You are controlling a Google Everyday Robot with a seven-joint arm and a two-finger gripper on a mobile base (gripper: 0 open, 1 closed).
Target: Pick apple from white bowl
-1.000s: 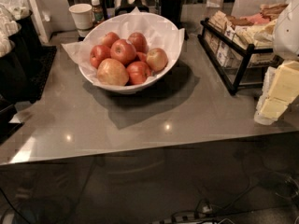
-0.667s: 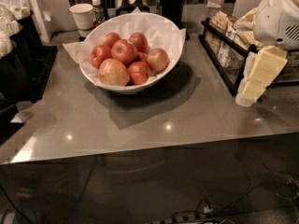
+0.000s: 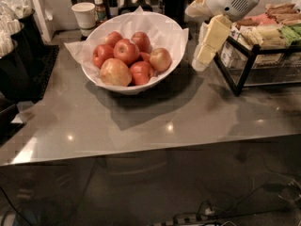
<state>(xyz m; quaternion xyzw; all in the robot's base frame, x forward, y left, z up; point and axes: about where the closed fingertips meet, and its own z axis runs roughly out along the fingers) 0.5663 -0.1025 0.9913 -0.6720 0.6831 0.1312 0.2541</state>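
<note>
The white bowl [image 3: 123, 89] stands at the back middle of the grey counter, lined with crinkled white paper, and holds several apples. The apple [image 3: 160, 59], red with a pale yellow-tan side, lies at the right of the pile, against the bowl's right wall. A larger yellow-orange apple [image 3: 115, 72] lies at the front and deep red apples sit around it. My gripper [image 3: 202, 59], pale yellow under a white wrist housing, hangs in the air just right of the bowl's rim, pointing down and left, above the counter. It holds nothing that I can see.
A white paper cup [image 3: 85, 16] and a small bottle [image 3: 99, 9] stand behind the bowl at the left. A black wire rack [image 3: 254, 62] with packaged snacks is at the right. Black holders [image 3: 14, 55] with white items stand at the left. A dark stick holder [image 3: 174, 4] stands behind.
My gripper has moved left and up from the right edge of the view, past the rack, to just beside the bowl's right rim. The apples have not moved.
</note>
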